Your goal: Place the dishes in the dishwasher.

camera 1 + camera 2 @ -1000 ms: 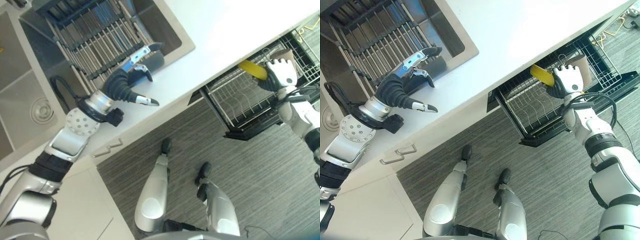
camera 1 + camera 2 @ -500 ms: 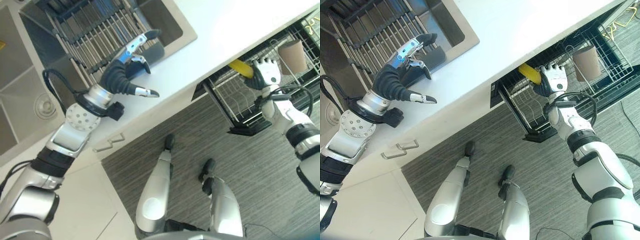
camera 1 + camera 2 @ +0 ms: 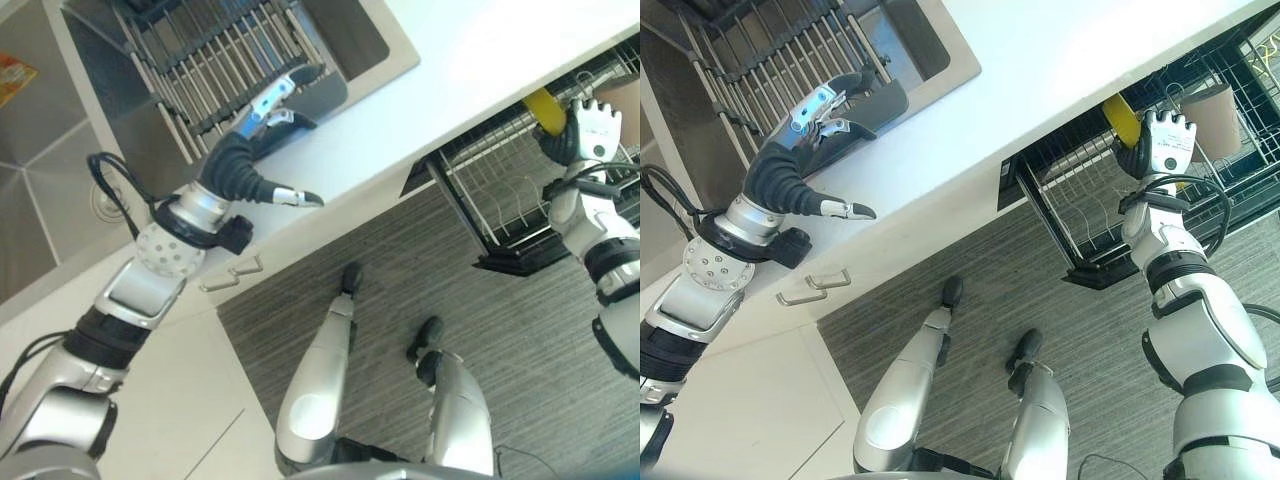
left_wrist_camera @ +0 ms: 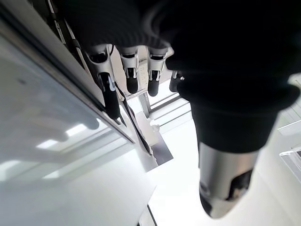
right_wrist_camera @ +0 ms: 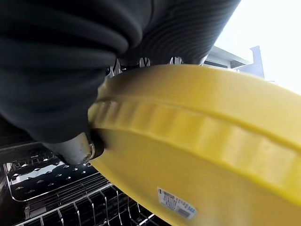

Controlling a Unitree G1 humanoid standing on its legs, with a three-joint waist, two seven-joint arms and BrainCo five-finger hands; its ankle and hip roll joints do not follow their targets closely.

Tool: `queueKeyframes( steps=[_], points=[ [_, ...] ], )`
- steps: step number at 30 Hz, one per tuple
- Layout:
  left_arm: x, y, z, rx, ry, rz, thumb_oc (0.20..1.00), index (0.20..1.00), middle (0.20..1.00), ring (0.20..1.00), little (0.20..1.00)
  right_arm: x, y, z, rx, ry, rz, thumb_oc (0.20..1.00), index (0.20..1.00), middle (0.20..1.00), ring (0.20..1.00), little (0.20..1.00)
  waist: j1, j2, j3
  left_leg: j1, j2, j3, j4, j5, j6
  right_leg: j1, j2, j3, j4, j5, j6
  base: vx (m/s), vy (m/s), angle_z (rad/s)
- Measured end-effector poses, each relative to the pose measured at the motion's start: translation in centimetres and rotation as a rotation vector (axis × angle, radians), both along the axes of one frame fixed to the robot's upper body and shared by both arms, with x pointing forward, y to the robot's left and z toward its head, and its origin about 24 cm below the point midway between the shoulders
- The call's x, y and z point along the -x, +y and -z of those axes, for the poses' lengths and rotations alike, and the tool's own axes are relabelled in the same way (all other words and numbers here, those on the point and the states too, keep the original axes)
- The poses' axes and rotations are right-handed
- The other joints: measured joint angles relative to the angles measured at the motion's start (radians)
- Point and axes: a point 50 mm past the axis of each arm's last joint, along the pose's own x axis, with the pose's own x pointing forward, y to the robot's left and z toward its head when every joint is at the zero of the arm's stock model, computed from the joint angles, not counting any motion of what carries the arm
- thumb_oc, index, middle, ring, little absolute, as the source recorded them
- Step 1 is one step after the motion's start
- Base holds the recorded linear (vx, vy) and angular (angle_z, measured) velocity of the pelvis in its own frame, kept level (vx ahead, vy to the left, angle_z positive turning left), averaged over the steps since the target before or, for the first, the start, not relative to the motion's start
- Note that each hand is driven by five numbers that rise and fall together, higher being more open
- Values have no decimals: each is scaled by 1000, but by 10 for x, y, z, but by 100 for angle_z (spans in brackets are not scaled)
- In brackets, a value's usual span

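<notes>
One dish in play: yellow plate (image 3: 1121, 117) pinched in right hand (image 3: 1163, 146), thumb on one face, fingers curled over the rim from the other side, edge-on rather than flat. Judged so held because an edge-on plate can slide down between the rack tines; flat, would sit across them. Plate poised over pulled-out dishwasher rack (image 3: 1077, 205), wire tines visible just past the fingertips in the right wrist view, not yet seated. Brown cup (image 3: 1216, 119) already standing in the rack beyond the fingers, well apart from the plate. Left hand (image 3: 251, 162) idle over the white counter (image 3: 1040, 70) at the sink (image 3: 350, 40) edge, fingers straight and spread, thumb out, holding nothing; drying rack (image 3: 215, 55) just beyond the fingertips.
</notes>
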Motion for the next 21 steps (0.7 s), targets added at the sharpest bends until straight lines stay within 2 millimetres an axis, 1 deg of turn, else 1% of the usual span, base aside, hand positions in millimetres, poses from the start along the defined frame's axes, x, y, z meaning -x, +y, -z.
queueKeyframes(
  steps=[1,3,5,6,11,12,13,14,15,16,19,21],
  points=[
    [2,1,-4,13,-19,3,1000,1000,1000,1000,1000,0,0,1,-7,0,2,200,200,200,200,200,1,0,0,0,0,-1,2,0,0,2,0,-2,1,0,-1,-5,-38,4],
    [5,8,-16,100,-56,19,1000,1000,1000,1000,1000,1,-2,2,-13,5,12,200,200,200,200,200,0,0,0,4,0,-7,6,0,0,10,0,-8,1,-1,-1,-4,-14,6],
    [8,14,-25,183,-80,43,1000,1000,1000,1000,1000,1,-4,2,-21,3,22,200,200,200,200,200,-1,0,0,5,-3,-12,14,0,0,14,-2,-11,5,-1,-2,-3,13,7],
    [8,14,-26,205,-79,55,1000,1000,1000,1000,1000,2,-5,2,-29,0,29,200,200,200,200,200,-2,0,0,4,-5,-15,18,0,0,14,-4,-12,7,-3,-3,-10,23,5],
    [7,9,-22,215,-52,99,1000,1000,1000,1000,1000,2,-6,1,-36,-7,31,200,200,200,200,200,-8,1,0,3,-8,-19,21,1,-1,10,-9,-9,23,-9,-8,-17,20,2],
    [7,8,-21,216,-49,104,1000,1000,1000,1000,1000,2,-6,1,-35,-8,31,200,200,200,200,200,-9,1,0,-2,-9,-18,22,6,2,4,-9,-12,24,-4,-3,10,-3,6],
    [7,8,-22,216,-51,106,1000,1000,1000,1000,1000,2,-6,2,-35,-7,33,200,200,200,200,200,-14,1,0,-8,-14,-21,24,-5,-3,-4,-19,-15,38,-18,-9,12,-11,5],
    [7,8,-22,216,-51,106,1000,1000,1000,1000,1000,2,-6,2,-35,-7,33,200,200,200,200,200,-14,1,0,-8,-14,-21,24,-5,-3,-4,-19,-15,38,-18,-9,-59,0,6],
    [6,7,-22,253,-40,131,1000,1000,1000,1000,1000,2,-6,0,-55,-17,29,200,200,200,200,200,-10,2,-1,-22,-14,-21,25,5,3,-19,-18,-14,39,-12,-4,-66,3,3],
    [6,7,-22,246,-38,131,1000,1000,1000,1000,1000,2,-6,2,-55,-12,29,200,200,200,200,200,-9,2,-1,-22,-15,-21,27,8,4,-19,-19,-15,42,-13,-3,0,0,0],
    [6,7,-23,249,-20,154,1000,1000,1000,1000,1000,1,-5,1,-57,-14,25,200,200,200,200,200,-9,1,-1,-21,-14,-21,29,1,5,-16,-19,-16,39,-15,-3,85,-40,-1],
    [5,5,-19,242,6,171,1000,1000,1000,1000,1000,0,-3,2,-60,-6,19,200,200,200,200,200,-9,1,-1,-14,-14,-20,32,-1,4,-8,-18,-13,37,-14,-2,2,-3,-2]
  ],
)
